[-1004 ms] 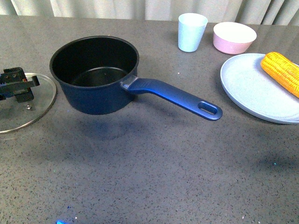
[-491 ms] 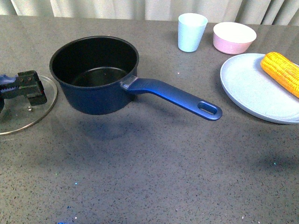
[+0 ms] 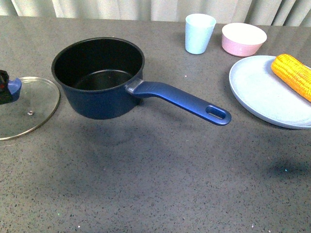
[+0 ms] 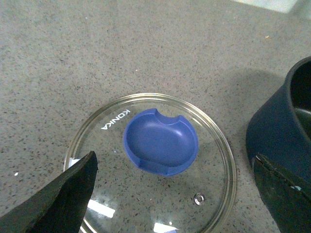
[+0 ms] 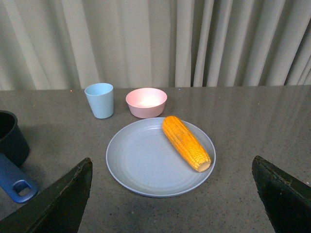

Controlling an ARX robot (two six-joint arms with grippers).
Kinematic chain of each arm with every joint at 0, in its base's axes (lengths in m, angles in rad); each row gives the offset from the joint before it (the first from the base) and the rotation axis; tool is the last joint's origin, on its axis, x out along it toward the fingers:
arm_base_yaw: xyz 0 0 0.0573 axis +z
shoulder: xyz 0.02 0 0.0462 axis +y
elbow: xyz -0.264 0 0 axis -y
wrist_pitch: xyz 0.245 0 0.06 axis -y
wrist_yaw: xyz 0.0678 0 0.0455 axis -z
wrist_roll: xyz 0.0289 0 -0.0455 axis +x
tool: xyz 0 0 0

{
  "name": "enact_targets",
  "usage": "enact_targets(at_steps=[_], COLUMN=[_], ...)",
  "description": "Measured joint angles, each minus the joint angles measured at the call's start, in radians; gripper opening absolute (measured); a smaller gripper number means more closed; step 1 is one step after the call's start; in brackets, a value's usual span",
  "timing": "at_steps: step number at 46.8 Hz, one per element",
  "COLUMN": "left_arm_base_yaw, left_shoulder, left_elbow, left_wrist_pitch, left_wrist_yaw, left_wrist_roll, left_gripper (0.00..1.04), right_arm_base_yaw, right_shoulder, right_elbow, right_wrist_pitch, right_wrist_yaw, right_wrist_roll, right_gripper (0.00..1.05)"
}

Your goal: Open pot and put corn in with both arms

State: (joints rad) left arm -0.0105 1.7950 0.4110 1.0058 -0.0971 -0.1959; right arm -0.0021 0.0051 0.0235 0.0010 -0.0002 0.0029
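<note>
The navy pot (image 3: 97, 77) stands uncovered at the table's middle left, its long handle (image 3: 180, 100) pointing right. Its glass lid (image 3: 24, 109) lies flat on the table left of it, blue knob (image 4: 160, 145) up. My left gripper (image 4: 175, 162) hovers open above the lid, its fingers (image 4: 73, 194) wide apart and clear of the knob; the pot's wall (image 4: 282, 126) is beside it. The corn (image 3: 294, 73) lies on a pale blue plate (image 3: 262, 92) at the right. My right gripper (image 5: 171, 164) is open and empty, short of the plate (image 5: 141, 160) and the corn (image 5: 187, 142).
A light blue cup (image 3: 199, 33) and a pink bowl (image 3: 244, 39) stand at the back, between the pot and the plate. Curtains hang behind the table's far edge. The plate runs past the right edge of the front view.
My left gripper has drawn back to the left off the lid and is almost out of the front view. The lid stays flat on the table. Pot and corn have not moved.
</note>
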Motion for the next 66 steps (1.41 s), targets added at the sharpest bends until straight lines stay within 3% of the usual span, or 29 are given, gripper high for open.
enact_targets(at_steps=[12,17,25,35,66], left_arm_base_yaw=[0.073,0.09,0.09,0.016,0.013], left_shoulder=[-0.31,-0.405,-0.628,-0.785,-1.294], left_elbow=[-0.077,-0.17,-0.297,-0.346,-0.396], left_wrist_pitch=[-0.089,0.119,0.029,-0.074,-0.511], left_wrist_yaw=[0.118,0.178,0.175,0.104,0.097], left_wrist_roll=[-0.007,0.115,0.175,0.182,0.185], left_gripper=[0.94,0.73,0.36,0.02,0.02], right_arm_base_yaw=[0.0,0.0,0.0,0.0,0.0], right_shoulder=[0.0,0.0,0.0,0.0,0.0], right_elbow=[0.0,0.0,0.0,0.0,0.0], right_wrist_pitch=[0.0,0.0,0.0,0.0,0.0], right_wrist_yaw=[0.0,0.0,0.0,0.0,0.0], right_wrist_roll=[0.0,0.0,0.0,0.0,0.0], right_gripper=[0.96,0.96,0.96,0.96,0.96])
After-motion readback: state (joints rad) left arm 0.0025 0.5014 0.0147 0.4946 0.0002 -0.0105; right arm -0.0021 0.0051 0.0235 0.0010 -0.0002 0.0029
